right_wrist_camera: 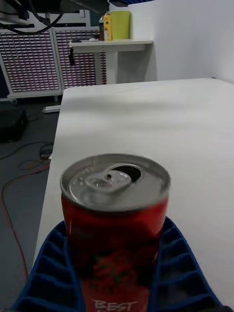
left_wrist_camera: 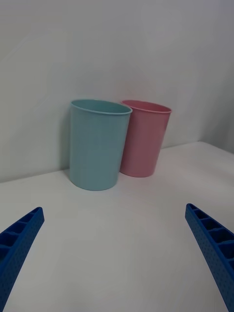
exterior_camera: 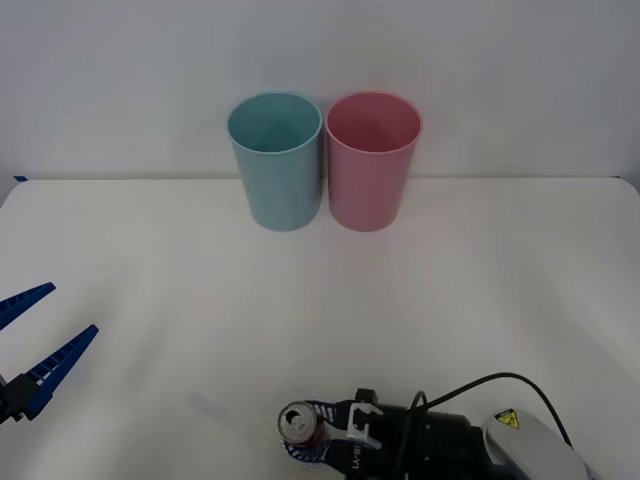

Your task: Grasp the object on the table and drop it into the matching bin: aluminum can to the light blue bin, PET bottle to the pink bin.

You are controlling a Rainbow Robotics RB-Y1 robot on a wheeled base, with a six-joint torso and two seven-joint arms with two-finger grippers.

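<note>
The aluminum can point(exterior_camera: 298, 422), small and red with a silver lid and pull tab, stands upright near the table's point(exterior_camera: 450, 280) front edge. My right gripper point(exterior_camera: 309, 434) is shut on it, one blue finger against each side. In the right wrist view the can point(right_wrist_camera: 115, 209) sits between those ribbed fingers point(right_wrist_camera: 180, 273). The light blue bin point(exterior_camera: 275, 160) and the pink bin point(exterior_camera: 372, 160) stand side by side at the back of the table, far from the can. My left gripper point(exterior_camera: 35, 340) hangs open at the left edge, holding nothing. It faces the light blue bin point(left_wrist_camera: 97, 144) and the pink bin point(left_wrist_camera: 144, 139).
A white wall rises right behind the bins. Beyond the table's left edge point(right_wrist_camera: 58, 136) are dark floor with cables, drawer racks point(right_wrist_camera: 34, 58) and a side desk point(right_wrist_camera: 109, 46). A black cable point(exterior_camera: 480, 385) loops over my right arm.
</note>
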